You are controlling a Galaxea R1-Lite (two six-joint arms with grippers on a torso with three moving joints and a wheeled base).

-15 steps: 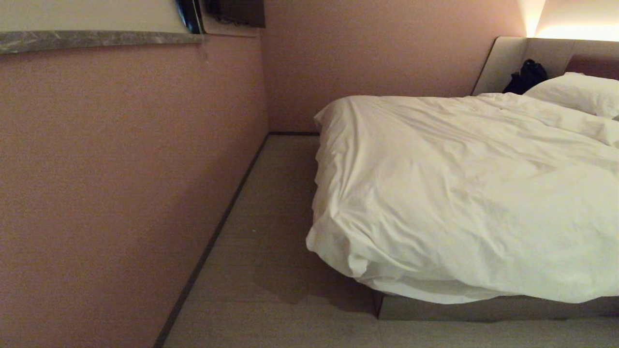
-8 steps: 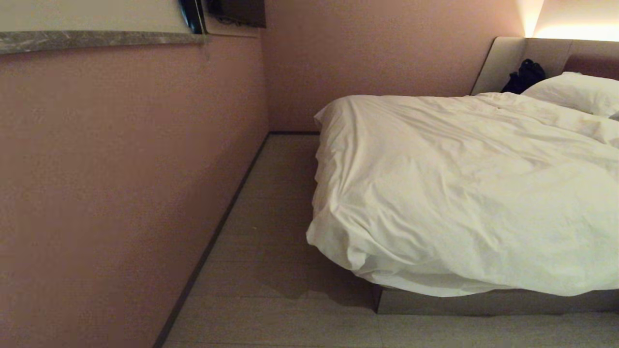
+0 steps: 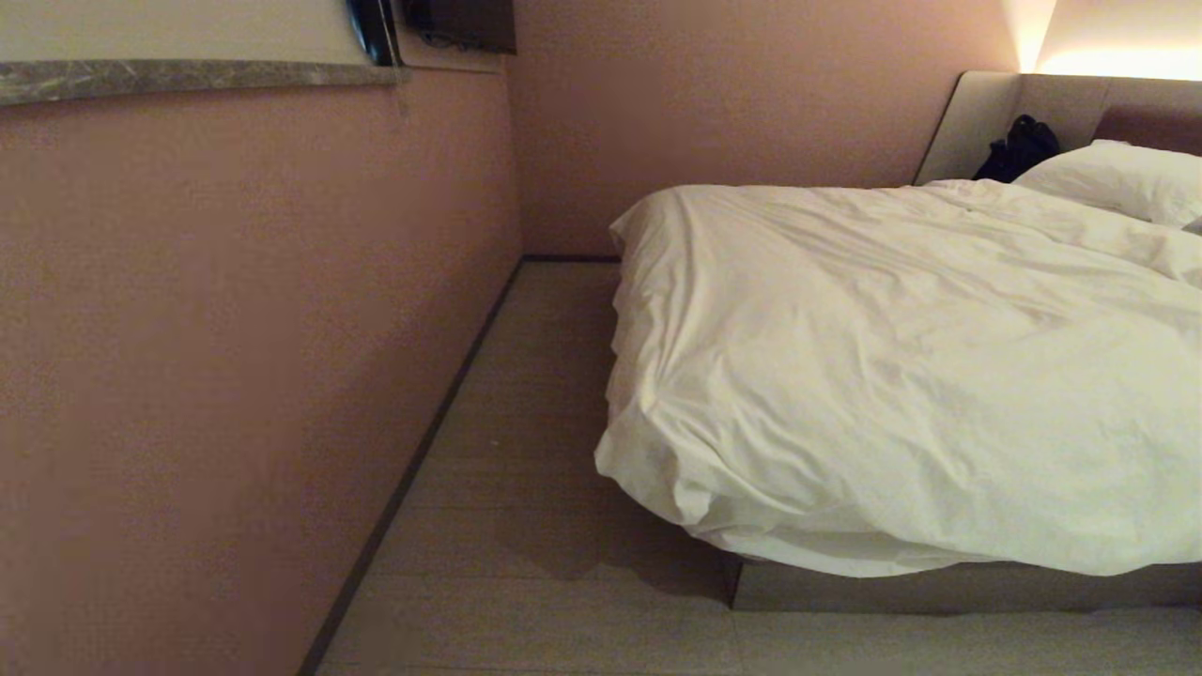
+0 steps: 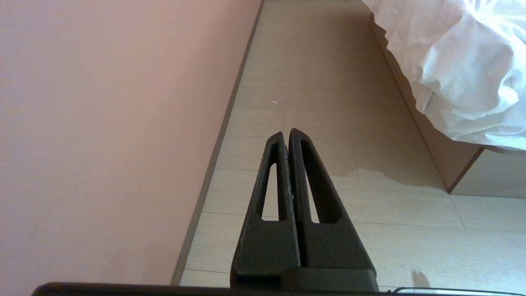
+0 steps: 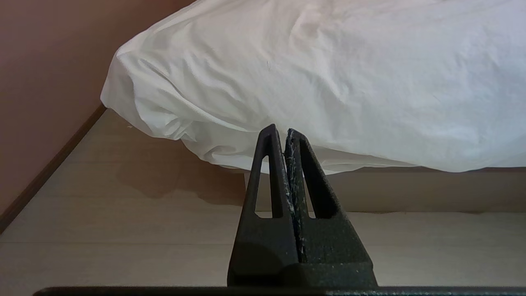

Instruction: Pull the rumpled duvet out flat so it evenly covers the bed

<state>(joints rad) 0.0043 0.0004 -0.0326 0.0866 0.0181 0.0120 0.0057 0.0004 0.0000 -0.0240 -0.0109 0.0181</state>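
- Head view shows the thick, creased white duvet (image 3: 901,376) spread over the low bed with beige-grey base (image 3: 939,590), and its near corner hangs over the edge, above the pale wooden floor (image 3: 526,422).
- At the far end, a white rectangular pillow (image 3: 1117,178) lies near the padded beige headboard (image 3: 986,117), with a black object (image 3: 1019,148) just beside it.
- A pink wall (image 3: 235,357) runs along the left side of the floor.
- The black left gripper (image 4: 287,135) hangs above the floor near the wall, with its fingers pressed together and holding nothing.
- The black right gripper (image 5: 281,132) points toward the duvet's hanging edge, apart from it, also fully closed and empty.
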